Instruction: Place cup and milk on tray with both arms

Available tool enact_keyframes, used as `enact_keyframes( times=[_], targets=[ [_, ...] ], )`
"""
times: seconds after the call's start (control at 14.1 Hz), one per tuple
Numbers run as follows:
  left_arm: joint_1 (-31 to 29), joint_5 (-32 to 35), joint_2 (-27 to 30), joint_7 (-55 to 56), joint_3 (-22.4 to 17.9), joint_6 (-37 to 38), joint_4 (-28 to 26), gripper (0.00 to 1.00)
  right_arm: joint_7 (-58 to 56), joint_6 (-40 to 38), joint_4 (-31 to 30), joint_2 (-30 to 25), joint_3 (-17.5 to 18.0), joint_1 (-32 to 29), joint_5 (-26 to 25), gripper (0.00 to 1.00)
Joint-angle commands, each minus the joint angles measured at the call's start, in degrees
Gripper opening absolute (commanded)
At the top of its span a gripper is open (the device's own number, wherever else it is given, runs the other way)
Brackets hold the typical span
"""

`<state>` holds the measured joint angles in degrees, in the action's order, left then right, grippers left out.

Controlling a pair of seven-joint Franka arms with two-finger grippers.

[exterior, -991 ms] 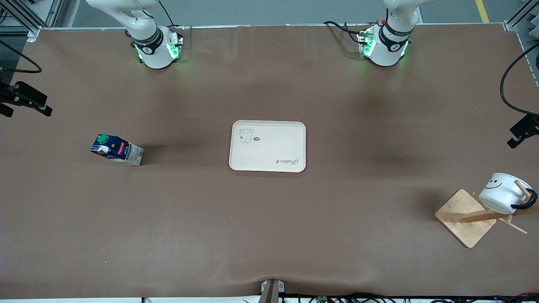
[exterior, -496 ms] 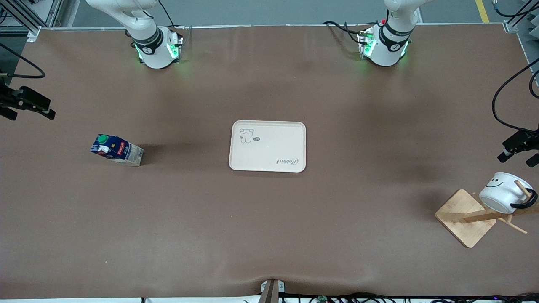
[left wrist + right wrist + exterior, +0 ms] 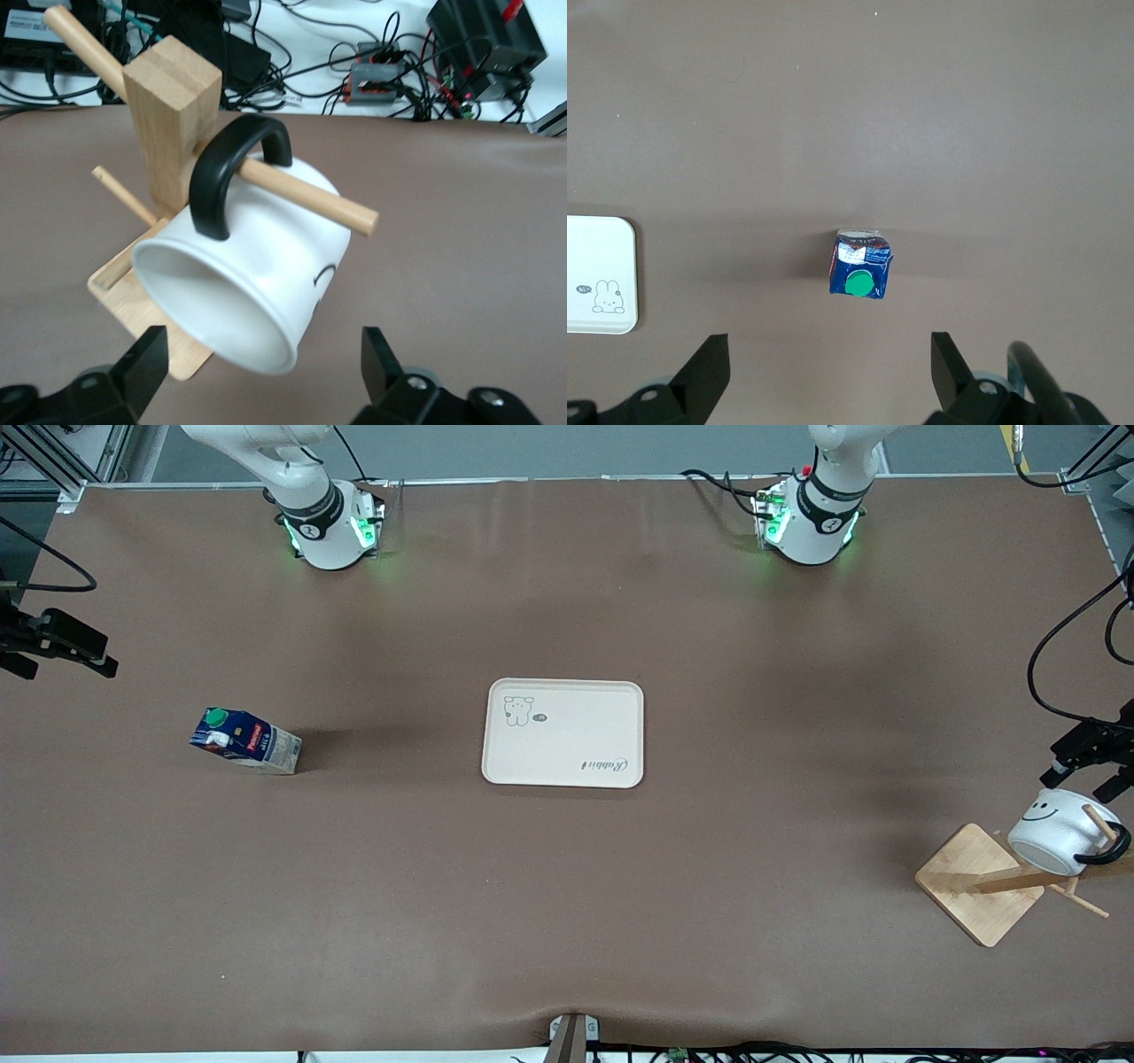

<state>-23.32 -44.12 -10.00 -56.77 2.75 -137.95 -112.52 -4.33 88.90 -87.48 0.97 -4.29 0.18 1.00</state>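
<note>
The cup (image 3: 1057, 832) hangs by its black handle on a peg of a wooden rack (image 3: 978, 885) near the left arm's end of the table. In the left wrist view the cup (image 3: 257, 283) lies tilted on the peg with its mouth toward my left gripper (image 3: 264, 376), which is open and close to the mouth, touching nothing. In the front view the left gripper (image 3: 1088, 778) hovers beside the cup. The milk (image 3: 245, 741) stands toward the right arm's end. My right gripper (image 3: 828, 372) is open, high over the table by the milk (image 3: 860, 264). The tray (image 3: 563, 733) lies mid-table.
The rack's upright post (image 3: 173, 115) and its pegs stand beside the cup, on a square base (image 3: 124, 297). Cables and power bricks (image 3: 372, 71) lie past the table's edge. A black cable (image 3: 1050, 660) loops above the left gripper. A corner of the tray (image 3: 598, 274) shows in the right wrist view.
My left gripper has come down toward the cup and now hovers right beside it. The right gripper has barely shifted. Cup, milk and tray have not moved.
</note>
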Motion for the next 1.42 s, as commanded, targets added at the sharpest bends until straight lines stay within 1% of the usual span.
enact_keyframes(
  times=[0.0, 0.14, 0.28, 0.42, 0.57, 0.64, 0.71, 0.78, 0.85, 0.92, 1.06, 1.35],
  targets=[
    [-0.14, -3.16, -1.59, -3.42, 0.24, -0.56, 1.6, 0.8, -0.59, -0.13, 0.99, 0.87, 0.43, -0.53, -0.03, 1.0],
    [-0.06, -3.16, -2.82, -4.39, 0.24, -0.56, 3.0, 0.6, -0.59, -0.05, 0.9, 1.05, 0.43, -0.53, -0.03, 1.0],
    [0.12, -3.08, -3.18, -4.57, 0.33, -0.56, 3.53, 0.52, -0.59, 0.04, 0.99, 1.05, 0.43, -0.36, -0.03, 1.0],
    [0.38, -2.99, -3.62, -4.57, 0.33, -0.56, 4.14, 0.41, -0.59, 0.31, 1.08, 2.36, 0.43, -0.27, 0.05, 1.0],
    [0.56, -2.9, -3.62, -4.57, 0.59, -0.56, 4.5, 0.25, -0.59, 0.39, 0.99, 2.63, 0.43, -0.27, -0.03, 1.0],
    [0.64, -2.9, -3.53, -4.57, 0.77, -0.56, 4.76, 0.21, -0.59, 0.39, 0.99, 2.63, 0.43, -0.27, -0.03, 1.0],
    [0.73, -2.73, -3.62, -4.57, 0.77, -0.56, 5.02, 0.19, -0.59, 0.66, 0.99, 3.33, 0.43, -0.27, 0.05, 1.0],
    [0.73, -2.72, -3.62, -4.57, 0.85, -0.56, 5.11, 0.14, -0.59, 0.92, 0.99, 3.94, 0.43, -0.18, 0.06, 1.0],
    [0.82, -2.72, -3.62, -4.57, 0.86, -0.56, 5.11, 0.05, -0.59, 1.27, 1.08, 4.04, 0.51, -0.27, 0.14, 1.0],
    [1.0, -2.72, -3.62, -4.57, 0.86, -0.56, 5.11, 0.0, -0.59, 1.45, 0.99, 4.21, 0.51, -0.27, 0.06, 1.0],
    [1.61, -2.9, -3.62, -4.49, 0.86, -0.56, 5.2, 0.0, -0.5, 1.45, 0.99, 5.27, 0.51, -0.18, 0.14, 1.0],
    [2.4, -2.81, -3.18, -4.49, 0.94, -0.47, 5.03, 0.0, -0.41, 1.62, 0.9, 5.53, 0.6, -0.09, 0.14, 1.0]
  ],
)
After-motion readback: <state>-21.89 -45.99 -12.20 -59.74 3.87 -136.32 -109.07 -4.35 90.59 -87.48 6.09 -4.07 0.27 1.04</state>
